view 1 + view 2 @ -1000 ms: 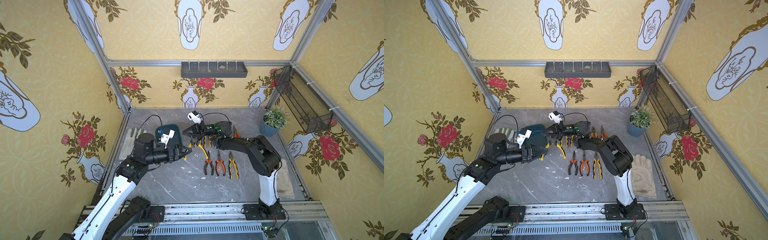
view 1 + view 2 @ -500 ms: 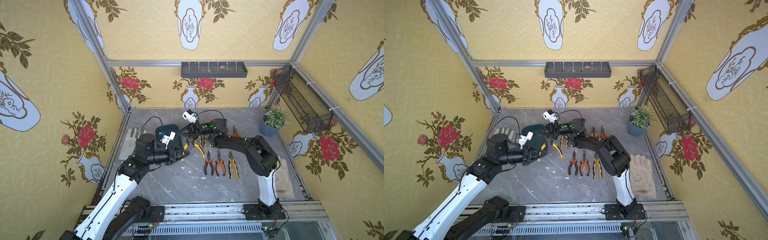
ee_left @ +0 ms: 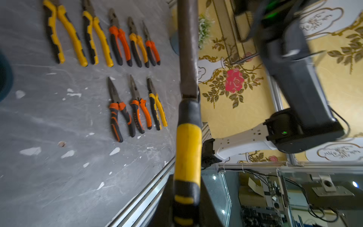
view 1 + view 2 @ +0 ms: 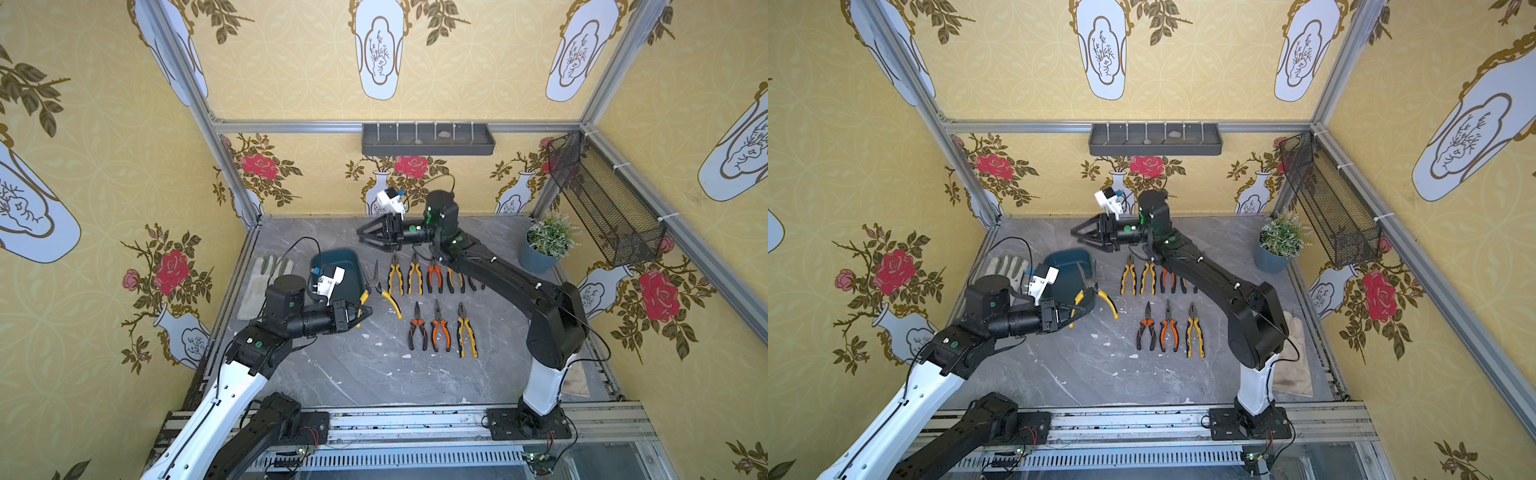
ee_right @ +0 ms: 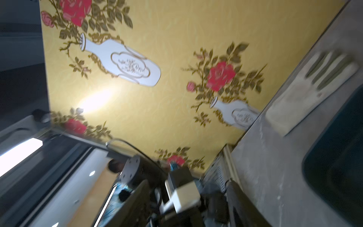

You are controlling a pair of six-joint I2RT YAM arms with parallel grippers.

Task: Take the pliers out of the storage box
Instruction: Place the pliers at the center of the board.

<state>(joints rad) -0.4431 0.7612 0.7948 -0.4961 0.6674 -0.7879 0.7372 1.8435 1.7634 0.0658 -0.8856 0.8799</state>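
Observation:
My left gripper (image 4: pixel 362 312) is shut on one handle of long-nosed yellow-and-black pliers (image 4: pixel 390 302), held in the air just beside the front right corner of the teal storage box (image 4: pixel 337 262). In the left wrist view the yellow handle (image 3: pixel 188 145) runs straight out from between my fingers (image 3: pixel 209 206). My right gripper (image 4: pixel 360 240) stands open and holds nothing, raised behind the box. Several pliers (image 4: pixel 414 275) lie in a back row on the table and three (image 4: pixel 439 329) in a front row. The left wrist camera hides part of the box's inside.
A pale glove (image 4: pixel 266 282) lies left of the box, and another (image 4: pixel 1292 357) lies behind the right arm's base. A potted plant (image 4: pixel 545 243) stands at the back right. A grey wall tray (image 4: pixel 428 140) and a black mesh basket (image 4: pixel 602 199) hang on the walls.
The pliers passed from my right gripper to my left. The left shut on a handle, and the right opened and drew up and back toward the rear wall.

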